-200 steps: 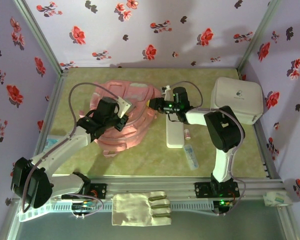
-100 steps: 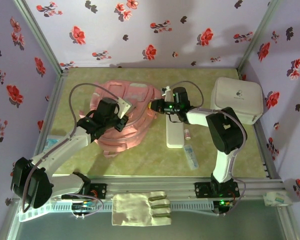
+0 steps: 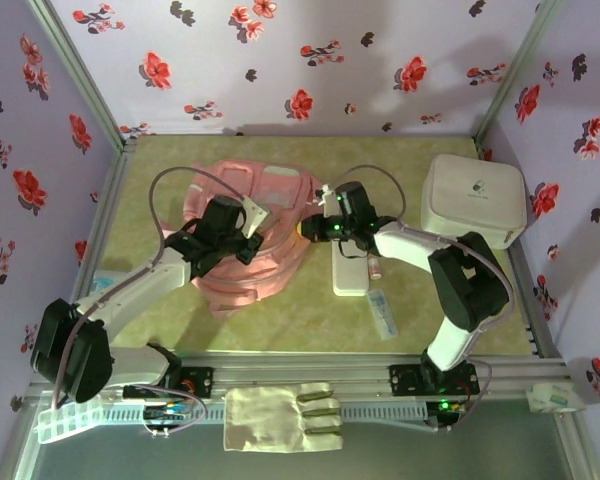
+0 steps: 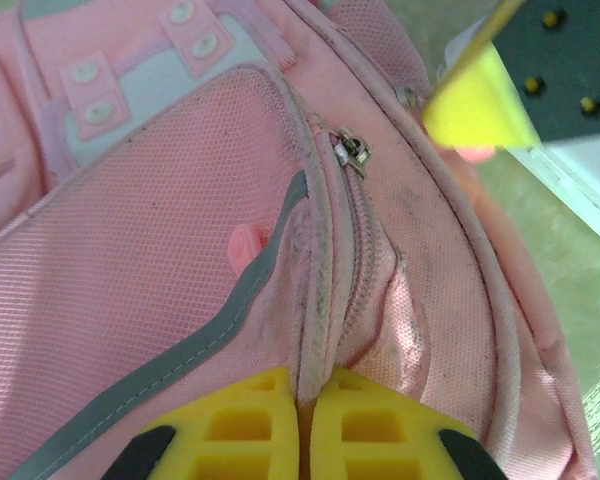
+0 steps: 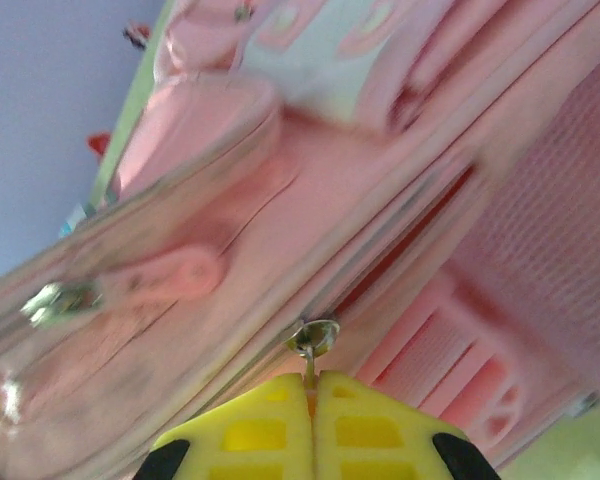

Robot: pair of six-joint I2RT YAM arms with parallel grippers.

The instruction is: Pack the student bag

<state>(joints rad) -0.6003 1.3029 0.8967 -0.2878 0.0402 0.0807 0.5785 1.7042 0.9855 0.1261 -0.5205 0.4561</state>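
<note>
The student bag (image 3: 265, 190), a soft pink backpack with a pale mint panel, lies at the back left of the table. My left gripper (image 3: 248, 237) rests on its front and is shut on a raised fold of pink fabric (image 4: 315, 330) beside a zipper line. A metal zipper slider (image 4: 350, 152) sits farther along that seam. My right gripper (image 3: 306, 228) is at the bag's right edge. In the right wrist view, the right gripper (image 5: 311, 385) is shut on a thin metal zipper pull (image 5: 313, 338). The bag (image 5: 280, 190) looks blurred there.
A white rounded hard box (image 3: 474, 198) stands at the back right. A long white flat item (image 3: 350, 270), a small pink object (image 3: 375, 267) and a pale tube (image 3: 381, 312) lie right of the bag. A cloth glove (image 3: 280, 415) lies on the front rail. Floral walls enclose the table.
My right gripper has moved slightly toward the front at the bag's edge and closed on the zipper pull. My left gripper, still holding the fabric fold, has barely moved.
</note>
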